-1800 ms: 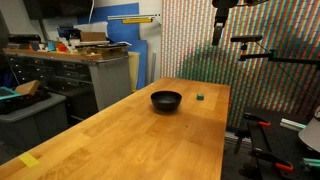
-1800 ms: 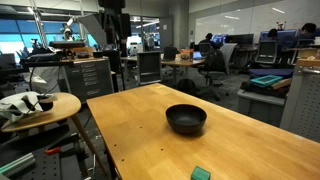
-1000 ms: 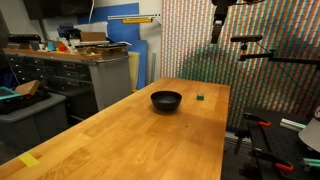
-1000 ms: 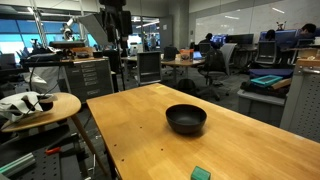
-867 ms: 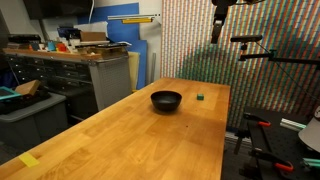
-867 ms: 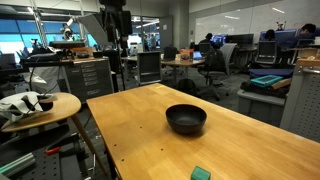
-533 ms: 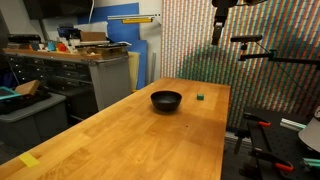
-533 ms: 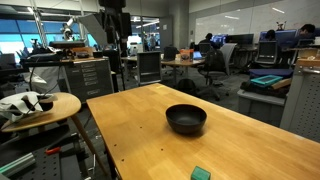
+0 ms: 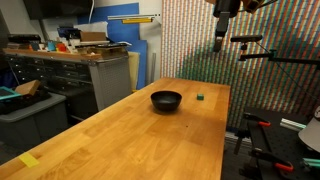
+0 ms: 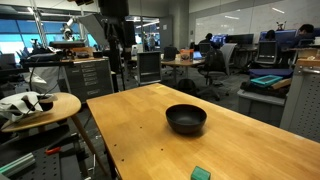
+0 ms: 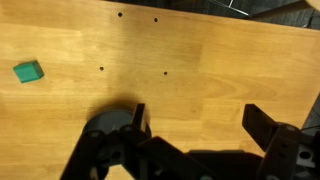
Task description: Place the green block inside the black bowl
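Observation:
The green block (image 9: pixel 201 97) is a tiny cube on the wooden table, just beside the black bowl (image 9: pixel 166 100). Both also show in the other exterior view, the bowl (image 10: pixel 186 119) mid-table and the block (image 10: pixel 201 173) at the bottom edge. My gripper (image 9: pixel 221 35) hangs high above the table's middle, well away from both, and shows in the second exterior view too (image 10: pixel 119 52). In the wrist view the gripper (image 11: pixel 200 122) is open and empty over bare wood, with the block (image 11: pixel 28 71) far to the left. A dark round shape by one finger may be the bowl.
The wooden table (image 9: pixel 140 140) has small holes in its top (image 11: pixel 165 72). A camera stand (image 9: pixel 250 50) is beside the table's far end. A round side table with a white object (image 10: pixel 40 104) stands near one table edge. Cabinets and desks are behind.
The arm has shifted slightly high above the table's middle. The bowl and the block have not moved.

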Controlling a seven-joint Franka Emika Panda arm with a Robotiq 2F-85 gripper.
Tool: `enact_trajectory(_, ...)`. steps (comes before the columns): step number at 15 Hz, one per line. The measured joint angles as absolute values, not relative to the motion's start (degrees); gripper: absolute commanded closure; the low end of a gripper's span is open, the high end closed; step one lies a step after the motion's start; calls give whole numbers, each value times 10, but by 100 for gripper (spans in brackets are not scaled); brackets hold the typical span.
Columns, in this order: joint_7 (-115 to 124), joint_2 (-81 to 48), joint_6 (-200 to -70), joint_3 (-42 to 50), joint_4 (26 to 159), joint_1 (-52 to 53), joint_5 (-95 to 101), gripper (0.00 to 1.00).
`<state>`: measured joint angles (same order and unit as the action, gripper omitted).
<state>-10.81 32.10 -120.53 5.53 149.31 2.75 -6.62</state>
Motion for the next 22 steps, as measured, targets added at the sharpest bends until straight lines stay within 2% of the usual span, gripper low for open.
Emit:
enact_trajectory(8,-129,281,-1302,74,1536,-25,7,0)
enact_trajectory(22,-229,110,-1538,133,1562,-62,42,0)
